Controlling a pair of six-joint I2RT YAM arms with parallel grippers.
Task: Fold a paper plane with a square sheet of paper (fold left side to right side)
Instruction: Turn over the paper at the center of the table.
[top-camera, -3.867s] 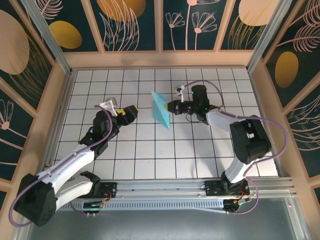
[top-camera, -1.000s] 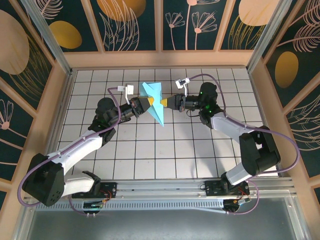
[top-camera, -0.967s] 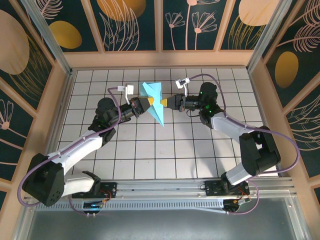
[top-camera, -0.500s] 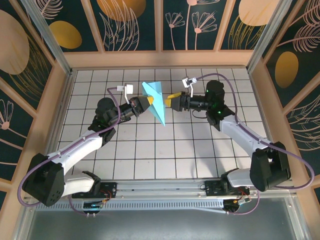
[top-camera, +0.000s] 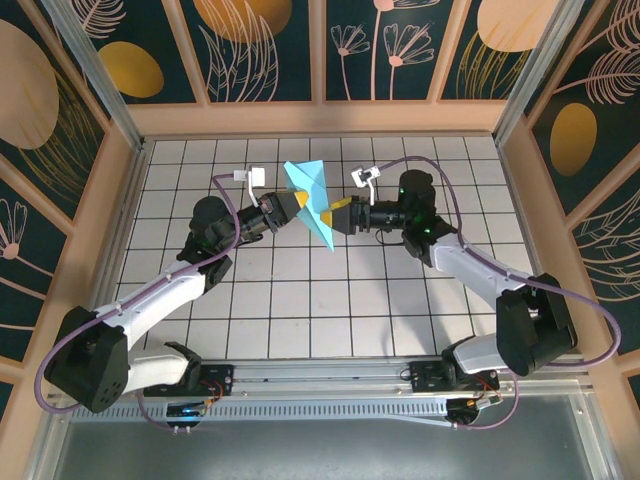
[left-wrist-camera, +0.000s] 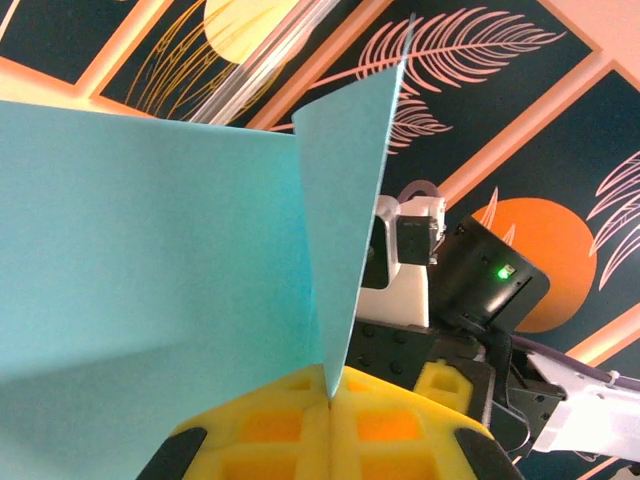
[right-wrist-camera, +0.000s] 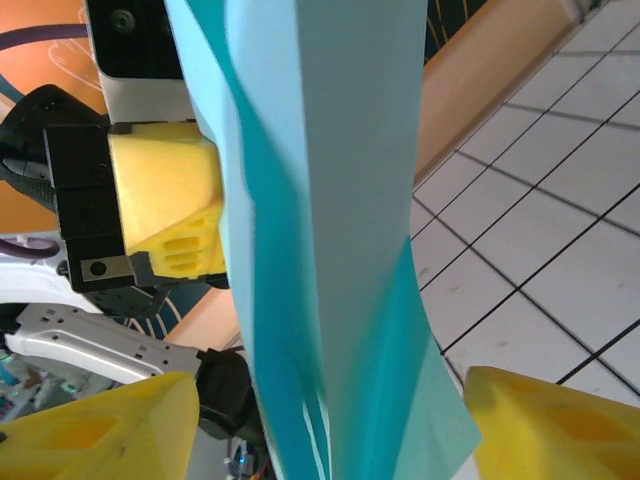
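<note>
One light-blue paper plane (top-camera: 308, 183), two yellow-padded tools, left tool (top-camera: 297, 205), right tool (top-camera: 335, 214), and one white tiled table (top-camera: 300, 300).

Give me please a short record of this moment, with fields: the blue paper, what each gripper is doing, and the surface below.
object: paper plane, light-blue, creased to a pointed shape, standing on edge between the two arms, apparently off the table
left arm: left gripper shut on the paper plane, yellow pads pressed together on its edge
right arm: right gripper open, one finger on each side of the paper plane, not clamping it
surface: white grid table
</note>
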